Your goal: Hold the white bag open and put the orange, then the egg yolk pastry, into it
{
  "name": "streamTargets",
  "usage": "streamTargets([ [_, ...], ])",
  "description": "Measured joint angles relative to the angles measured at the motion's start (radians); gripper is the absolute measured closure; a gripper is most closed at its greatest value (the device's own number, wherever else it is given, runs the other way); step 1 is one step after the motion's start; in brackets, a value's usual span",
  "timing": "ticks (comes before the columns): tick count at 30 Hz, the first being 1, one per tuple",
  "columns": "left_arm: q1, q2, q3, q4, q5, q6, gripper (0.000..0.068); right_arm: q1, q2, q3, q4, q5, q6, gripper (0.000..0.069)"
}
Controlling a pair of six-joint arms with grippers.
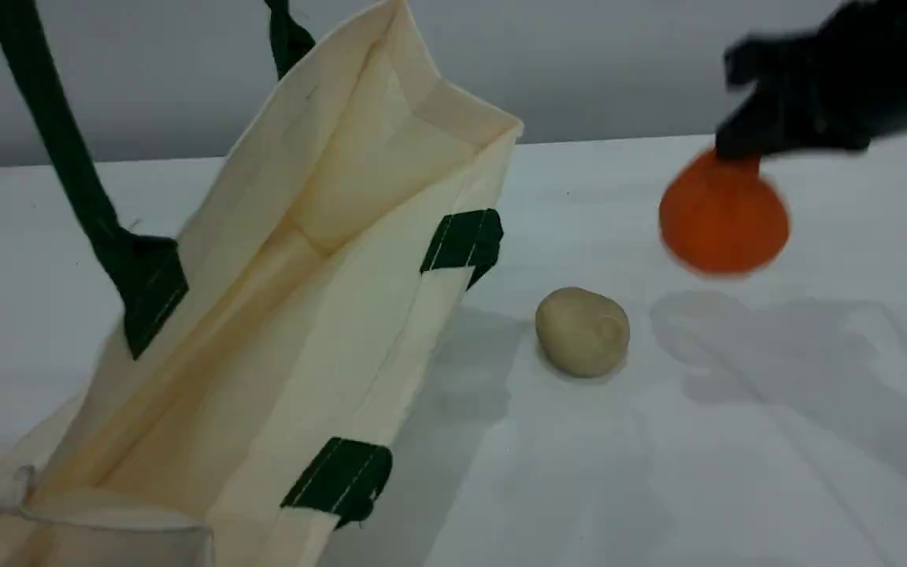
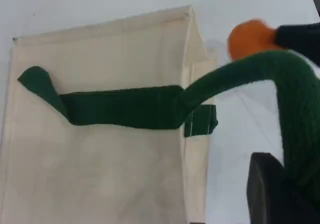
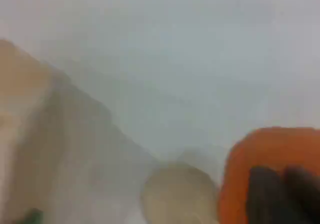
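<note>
The white bag (image 1: 304,315) stands at the left with its mouth wide open. Its far green handle (image 1: 68,157) is pulled up out of the scene view. In the left wrist view that handle (image 2: 295,98) runs into my left gripper (image 2: 285,179), which is shut on it. At the right, the orange (image 1: 725,216) hangs above the table with its shadow below it. My right gripper (image 1: 737,150) is shut on its knobby neck. The same orange (image 3: 265,159) sits under the dark fingertips (image 3: 265,194) in the right wrist view. The egg yolk pastry (image 1: 582,331) lies on the table between bag and orange.
The white table (image 1: 737,472) stretches in front of and to the right of the bag. The bag's near handle patches (image 1: 463,240) hang over its front wall. A grey wall (image 1: 619,63) closes off the back.
</note>
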Motion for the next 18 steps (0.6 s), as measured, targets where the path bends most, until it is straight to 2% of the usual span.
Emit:
streamTargets([
  [7,0.0,0.0,0.0,0.0,0.0,-0.001,0.0614,0.002,-0.174,0.003,-0.048,0.136,0.059,0.066],
  [10,0.0,0.0,0.0,-0.001,-0.001,0.0,0.0614,0.031,-0.215,0.003,-0.078,0.192,0.093,0.066],
  [18,0.0,0.0,0.0,-0.006,-0.016,0.002,0.0614,0.21,-0.227,0.003,-0.06,0.162,0.107,0.066],
])
